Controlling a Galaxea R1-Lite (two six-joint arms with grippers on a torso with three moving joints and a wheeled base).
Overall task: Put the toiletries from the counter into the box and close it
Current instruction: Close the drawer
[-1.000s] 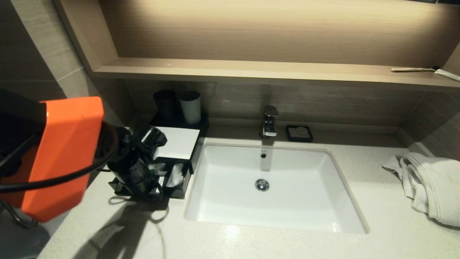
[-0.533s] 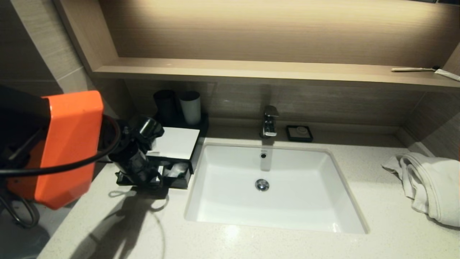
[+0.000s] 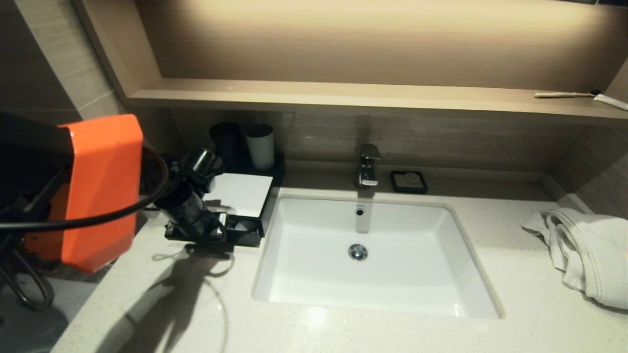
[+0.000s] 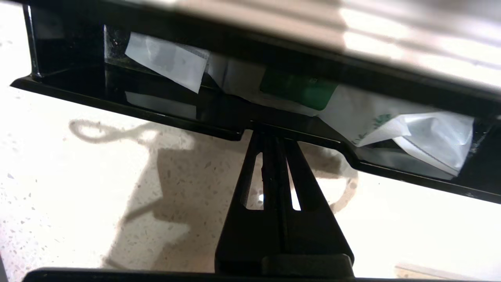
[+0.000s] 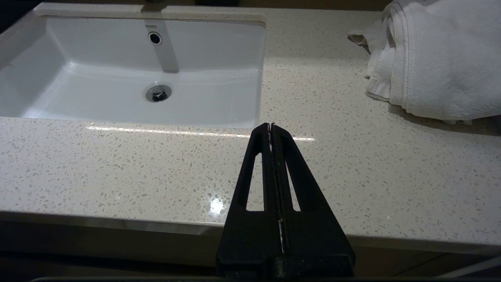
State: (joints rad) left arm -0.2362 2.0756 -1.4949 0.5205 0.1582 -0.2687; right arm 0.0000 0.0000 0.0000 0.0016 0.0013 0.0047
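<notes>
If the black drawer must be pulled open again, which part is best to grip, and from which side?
Probably the notch in the middle of the drawer front, where the shut left gripper now sits. Come from the front, over the counter; the box top panel covers the rest.

We see a white towel point(image 3: 584, 252) bunched at the far right, w/ folds hanging toward the front edge. A chrome faucet point(image 3: 368, 165) stands behind the white basin point(image 3: 294, 274), centred; drain plug point(image 3: 358, 252) sits in the basin floor. Just right of the faucet: small black square soap dish point(image 3: 408, 181). Back left, two cups side by side, one black point(image 3: 225, 139), one pale point(image 3: 260, 144). On the wooden ledge point(image 3: 343, 95), far right end, a cream toothbrush point(image 3: 564, 94) lies flat.
</notes>
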